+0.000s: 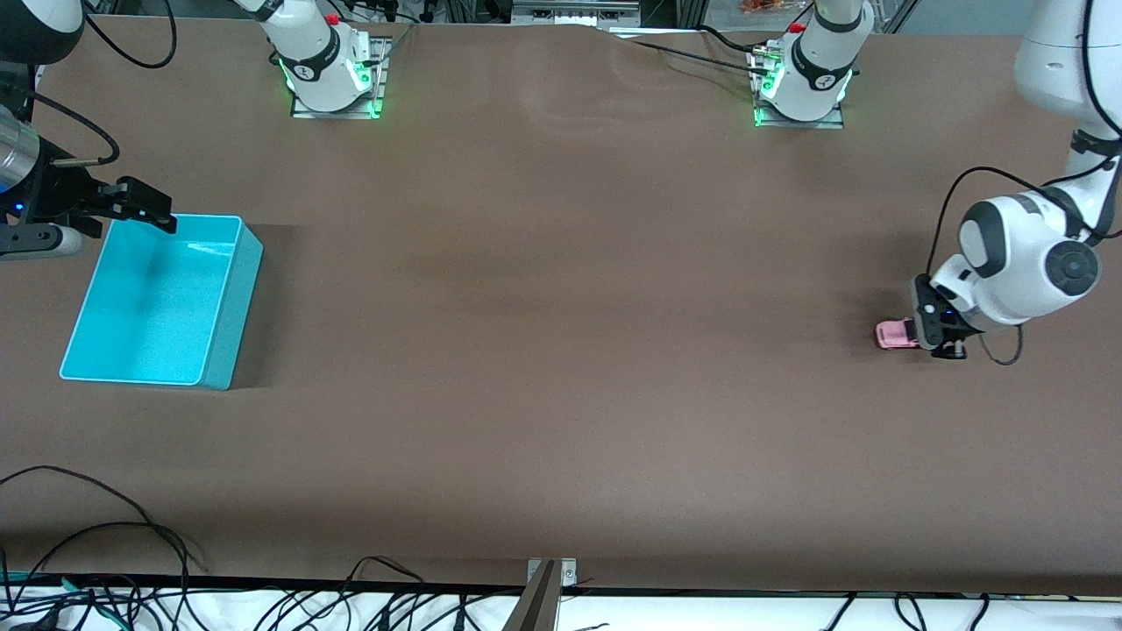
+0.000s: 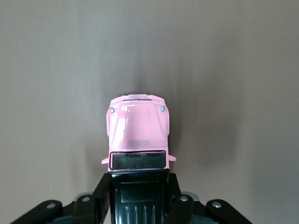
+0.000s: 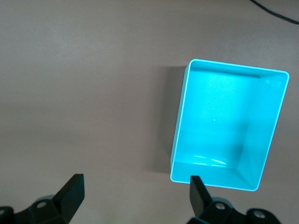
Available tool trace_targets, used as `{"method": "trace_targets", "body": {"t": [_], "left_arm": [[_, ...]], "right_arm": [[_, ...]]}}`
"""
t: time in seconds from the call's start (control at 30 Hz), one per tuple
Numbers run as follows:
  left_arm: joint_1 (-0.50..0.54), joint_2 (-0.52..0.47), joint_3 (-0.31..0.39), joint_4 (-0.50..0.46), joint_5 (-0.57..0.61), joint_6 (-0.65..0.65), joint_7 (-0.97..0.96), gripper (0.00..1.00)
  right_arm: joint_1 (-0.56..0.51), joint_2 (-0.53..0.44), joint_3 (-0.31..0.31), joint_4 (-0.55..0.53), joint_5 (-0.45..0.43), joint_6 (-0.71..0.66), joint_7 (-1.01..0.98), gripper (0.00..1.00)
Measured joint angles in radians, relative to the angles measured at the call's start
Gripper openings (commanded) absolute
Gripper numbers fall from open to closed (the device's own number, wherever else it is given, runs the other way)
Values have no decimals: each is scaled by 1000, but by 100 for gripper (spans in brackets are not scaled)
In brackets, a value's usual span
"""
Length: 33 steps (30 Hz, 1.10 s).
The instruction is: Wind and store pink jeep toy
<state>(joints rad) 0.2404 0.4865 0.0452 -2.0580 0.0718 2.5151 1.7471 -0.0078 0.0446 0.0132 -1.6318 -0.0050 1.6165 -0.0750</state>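
The pink jeep toy (image 1: pixel 894 334) has a black roof and sits down at the table surface near the left arm's end. My left gripper (image 1: pixel 931 331) is shut on it. In the left wrist view the black fingers (image 2: pixel 102 192) press both sides of the jeep's (image 2: pixel 138 128) black-roofed rear, and its pink hood points away from my left gripper (image 2: pixel 138 189). The turquoise bin (image 1: pixel 235 307) stands empty at the right arm's end. My right gripper (image 1: pixel 145 209) hovers open and empty over the bin's corner farthest from the front camera. In the right wrist view it (image 3: pixel 135 186) is open beside the bin (image 3: pixel 224 116).
The brown table stretches bare between the jeep and the bin. Both arm bases (image 1: pixel 333 66) stand along the edge farthest from the front camera. Cables (image 1: pixel 105 543) lie at the edge nearest the camera.
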Motion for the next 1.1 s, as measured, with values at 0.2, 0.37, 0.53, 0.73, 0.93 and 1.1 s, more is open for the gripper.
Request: {"method": "trace_targets", "body": {"t": [0.2,0.37,0.53,0.73,0.93,1.1], "left_arm": [[79,19,2,31,0,0,76,0],[138,38,3,63,0,0,140,0],[190,60,3,100,0,0,200,0],[235,83,3,138,0,-1,255,0],[270,105,3,174,0,-4,303,0],[286,116,3,192,0,-4,324,54]], "right_arm": [[0,0,0,0,0,0,0,100],[0,0,0,0,0,0,0,100],[0,0,0,0,0,0,0,100],[0,0,0,0,0,0,0,100],[0,0,0,0,0,0,0,100],[0,0,0,0,0,0,0,100]]}}
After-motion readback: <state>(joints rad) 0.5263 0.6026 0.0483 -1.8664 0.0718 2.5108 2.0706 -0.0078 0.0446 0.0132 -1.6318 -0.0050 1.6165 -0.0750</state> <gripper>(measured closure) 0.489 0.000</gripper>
